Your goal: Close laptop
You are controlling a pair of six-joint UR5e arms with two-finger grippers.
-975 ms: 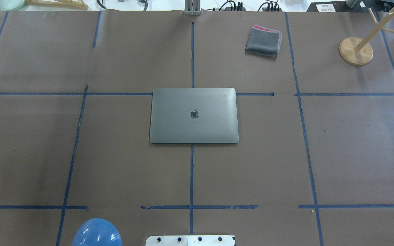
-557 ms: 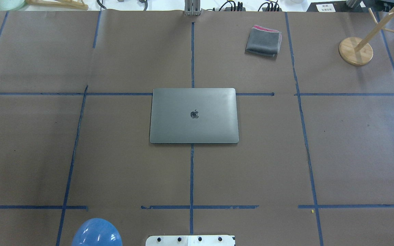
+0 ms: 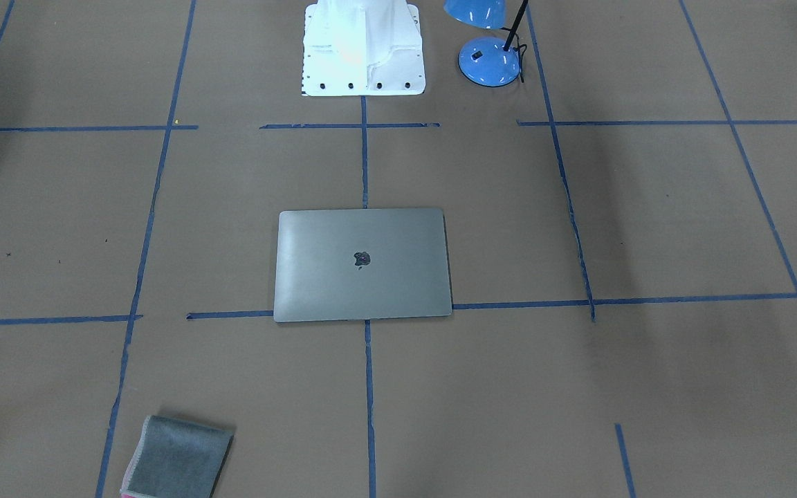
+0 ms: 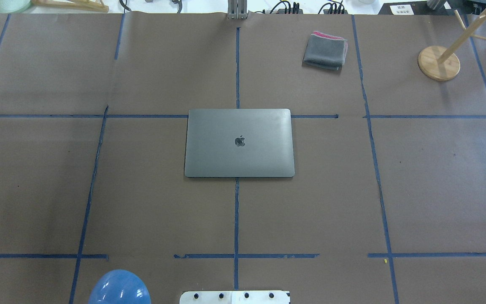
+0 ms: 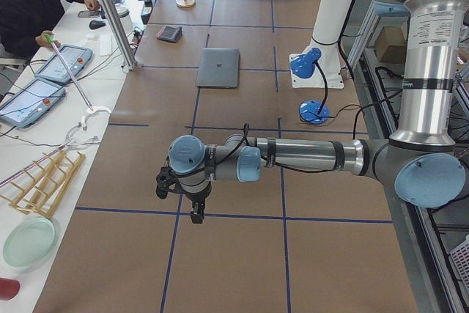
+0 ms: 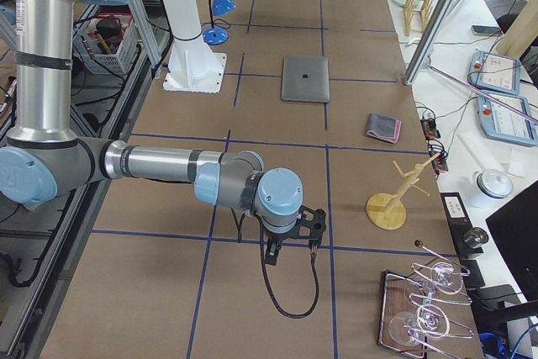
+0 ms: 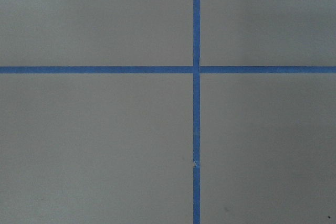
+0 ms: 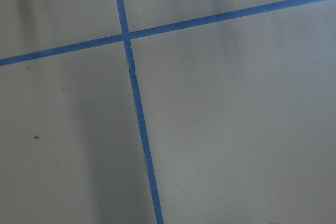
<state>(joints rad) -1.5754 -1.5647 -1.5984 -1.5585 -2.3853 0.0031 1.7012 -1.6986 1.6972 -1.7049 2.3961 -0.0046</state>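
The space-grey laptop (image 4: 238, 143) lies shut and flat in the middle of the table, its lid with the dark apple logo facing up. It also shows in the front view (image 3: 362, 264) and in both side views (image 5: 218, 67) (image 6: 304, 79). My left gripper (image 5: 183, 197) hangs over the brown paper far from the laptop, toward the table's left end. My right gripper (image 6: 290, 243) hangs far from it toward the right end. I cannot tell whether either is open or shut. Both wrist views show only paper and blue tape.
A folded grey cloth (image 4: 325, 51) lies at the far side, right of centre. A wooden stand (image 4: 438, 63) stands at the far right. A blue lamp (image 3: 488, 61) stands beside the white robot base (image 3: 362, 48). An operator (image 5: 37, 5) sits at the side bench.
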